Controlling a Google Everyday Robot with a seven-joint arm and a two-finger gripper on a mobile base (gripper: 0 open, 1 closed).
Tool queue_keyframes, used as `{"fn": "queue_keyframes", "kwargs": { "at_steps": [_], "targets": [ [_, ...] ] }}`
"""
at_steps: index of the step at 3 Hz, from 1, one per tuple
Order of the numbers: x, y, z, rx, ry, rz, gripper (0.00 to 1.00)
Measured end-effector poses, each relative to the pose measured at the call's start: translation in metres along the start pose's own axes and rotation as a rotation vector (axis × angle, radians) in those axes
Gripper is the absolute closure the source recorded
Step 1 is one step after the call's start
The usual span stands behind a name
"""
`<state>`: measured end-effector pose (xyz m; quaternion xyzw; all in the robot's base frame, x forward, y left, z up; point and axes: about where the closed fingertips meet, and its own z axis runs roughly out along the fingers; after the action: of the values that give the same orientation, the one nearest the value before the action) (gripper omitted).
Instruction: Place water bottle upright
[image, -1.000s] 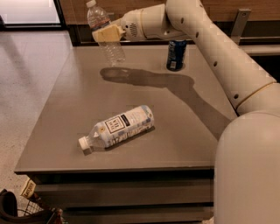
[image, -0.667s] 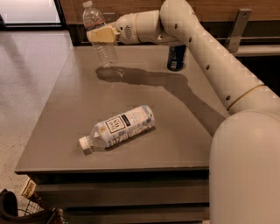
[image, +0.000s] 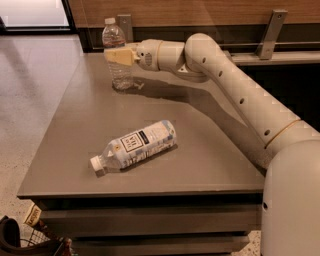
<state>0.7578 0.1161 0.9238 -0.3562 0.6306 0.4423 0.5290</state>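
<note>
Water bottle (image: 121, 75): upright near the far left corner of the tabletop (image: 210, 135), its base seemingly on the surface.
Gripper (image: 116, 55): at that corner, jaws clasped around the water bottle's upper body.
Labelled bottle (image: 135, 145): on its side near the front edge, cap toward the front left corner.

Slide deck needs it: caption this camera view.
The gripper holds the water bottle upright, far across the table; a labelled bottle lies nearer.
</note>
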Motion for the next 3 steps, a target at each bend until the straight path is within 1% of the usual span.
{"fn": "queue_keyframes", "kwargs": {
  "at_steps": [1,2,3],
  "targets": [
    [0.0092,-0.0039,-0.0036,0.012,-0.063,-0.012,1.00],
    [0.0072,-0.0025,-0.0057,0.030,-0.133,-0.151,1.00],
    [0.0053,0.0010,-0.0120,0.054,-0.163,-0.269,1.00]
  ]
}}
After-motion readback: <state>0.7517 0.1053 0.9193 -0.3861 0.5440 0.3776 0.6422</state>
